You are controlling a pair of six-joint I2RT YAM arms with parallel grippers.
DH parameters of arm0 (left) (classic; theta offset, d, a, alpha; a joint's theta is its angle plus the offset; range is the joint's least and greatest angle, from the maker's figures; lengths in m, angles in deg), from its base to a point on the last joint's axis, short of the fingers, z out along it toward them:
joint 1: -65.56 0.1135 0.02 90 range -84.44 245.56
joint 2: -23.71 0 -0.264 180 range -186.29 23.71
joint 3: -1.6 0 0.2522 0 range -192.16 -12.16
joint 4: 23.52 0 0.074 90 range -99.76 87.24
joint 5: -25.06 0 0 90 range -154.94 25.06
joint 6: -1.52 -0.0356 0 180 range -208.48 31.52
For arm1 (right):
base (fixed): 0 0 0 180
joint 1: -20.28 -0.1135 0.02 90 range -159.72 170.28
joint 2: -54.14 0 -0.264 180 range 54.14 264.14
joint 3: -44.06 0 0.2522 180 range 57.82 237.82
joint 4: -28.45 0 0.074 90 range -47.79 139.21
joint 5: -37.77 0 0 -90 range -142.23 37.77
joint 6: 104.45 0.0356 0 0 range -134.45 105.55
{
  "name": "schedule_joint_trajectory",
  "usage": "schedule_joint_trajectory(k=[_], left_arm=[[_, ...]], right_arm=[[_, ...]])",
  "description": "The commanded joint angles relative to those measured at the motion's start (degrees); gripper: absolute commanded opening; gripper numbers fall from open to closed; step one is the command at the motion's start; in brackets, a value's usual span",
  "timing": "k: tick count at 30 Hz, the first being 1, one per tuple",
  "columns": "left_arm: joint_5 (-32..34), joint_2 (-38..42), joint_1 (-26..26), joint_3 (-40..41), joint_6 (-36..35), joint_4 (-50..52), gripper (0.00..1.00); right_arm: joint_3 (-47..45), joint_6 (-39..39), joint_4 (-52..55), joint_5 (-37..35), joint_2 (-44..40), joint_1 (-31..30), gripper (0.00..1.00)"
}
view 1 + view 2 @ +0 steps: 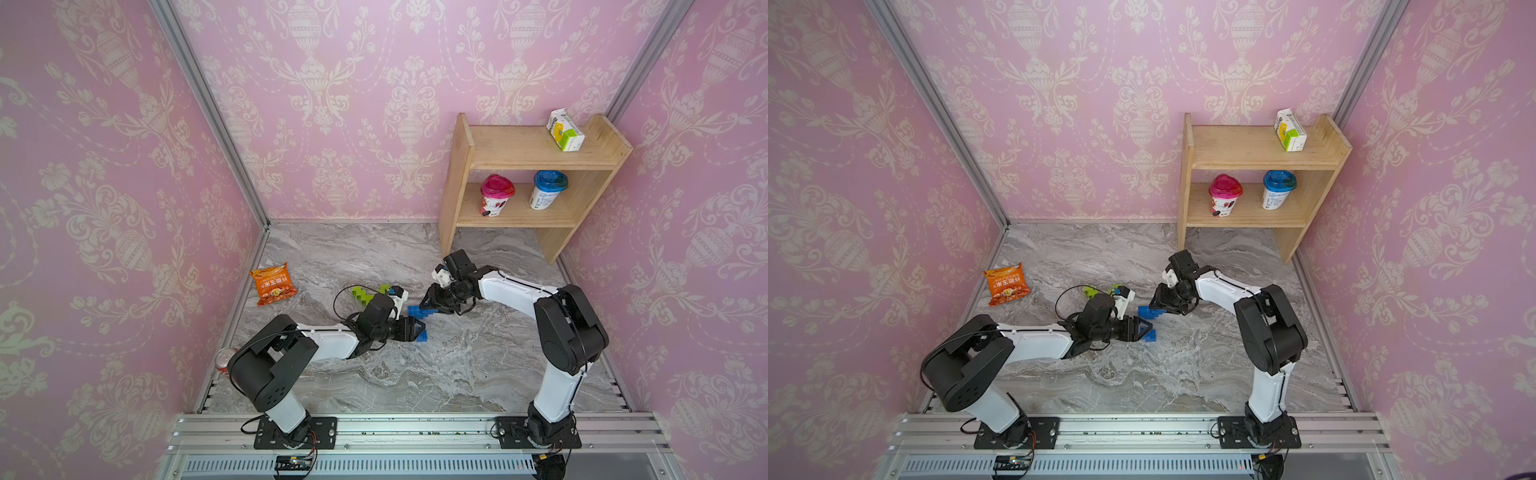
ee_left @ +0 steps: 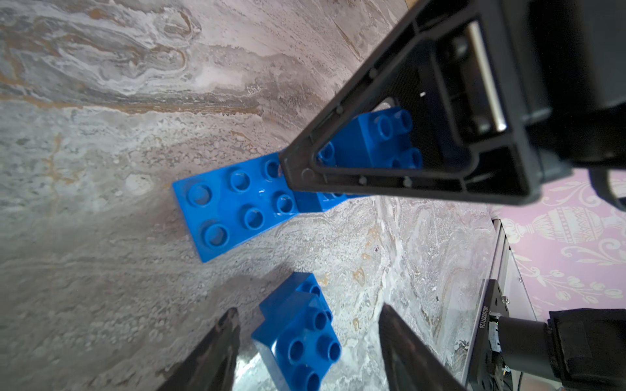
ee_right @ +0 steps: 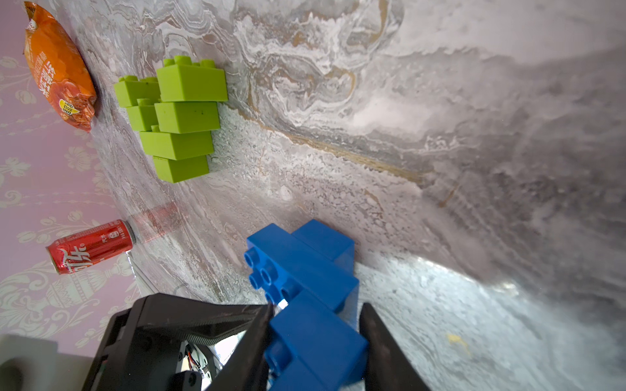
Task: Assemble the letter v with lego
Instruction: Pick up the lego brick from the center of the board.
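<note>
Apparently stepped stacks: blue lego [image 3: 302, 270], green lego [image 3: 184, 116]

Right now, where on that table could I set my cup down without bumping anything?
Bare table: the near stretch between left arm and right arm, and the far strip from snack bag to shelf. The middle is crowded: both arms meet over the blue bricks, green bricks just behind.
</note>
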Motion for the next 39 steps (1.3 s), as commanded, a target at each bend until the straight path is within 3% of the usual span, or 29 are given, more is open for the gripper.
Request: schedule_joint_trajectory(k=[1,12,19,25,32,39], left_arm=[[-1.5,-1.7,-0.6,-1.8,-4.3,1.7,0.66],[-7.0,-1.5,-1.6,-1.2,-1.4,0.8,0.59],[-7.6,3.7,-3.4,-0.5,-2.8,7.8,0.59],[0.9,5.6,-6.1,-3.4,-10.8,18.6,0.65],[9.2,2.5,-9.7,-4.5,-16.0,20.6,0.75],[12.5,-0.6,-10.7,-7.7,-21.9,17.5,0.73]], right_arm=[[0.1,-2.1,1.7,1.3,-0.4,0.6,0.43],[0.1,-2.0,1.2,1.6,0.5,1.3,0.50],[0.4,-2.1,1.6,1.3,1.3,1.4,0.51],[0.3,-2.2,1.7,1.2,1.8,1.5,0.53],[0.1,-2.4,2.4,0.7,1.4,1.6,0.54],[0.2,-2.7,2.6,0.8,1.4,1.6,0.54]])
